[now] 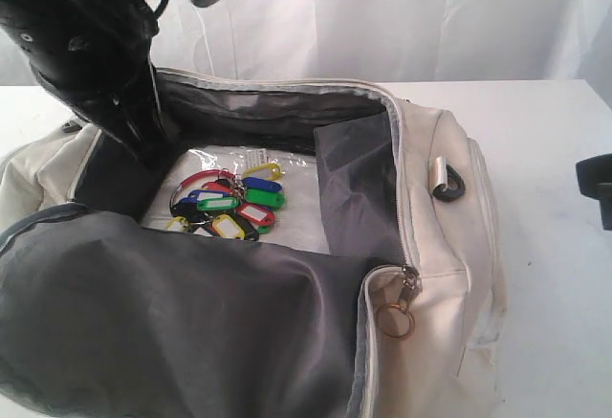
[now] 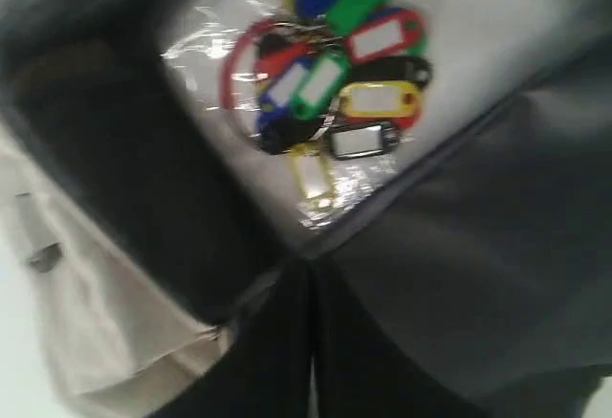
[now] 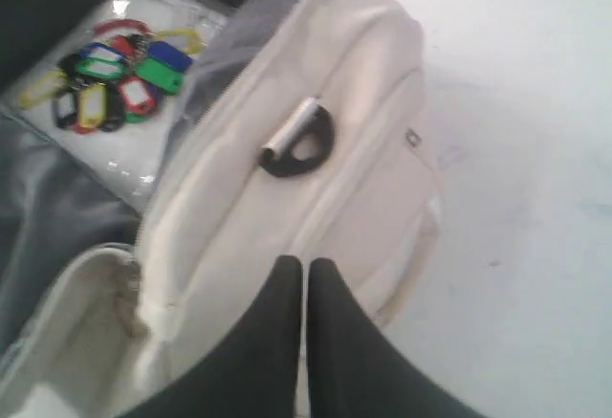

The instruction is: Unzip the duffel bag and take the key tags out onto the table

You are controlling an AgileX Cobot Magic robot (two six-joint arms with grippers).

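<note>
The duffel bag (image 1: 445, 275) gapes unzipped on the tabletop (image 1: 545, 131), the key tags (image 1: 227, 206) lying inside. My left jaws and right jaws are closed, the right ones empty. Fetching comes next, I judge: the left must spread over the tags.

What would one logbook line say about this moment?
duffel bag unzipped, open | key tags inside bag, not gripped | left gripper shut, apart from tags | right gripper shut, outside bag

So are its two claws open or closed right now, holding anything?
Left gripper: closed by the bag; pinching fabric or not, unclear.
Right gripper: closed, empty.
</note>
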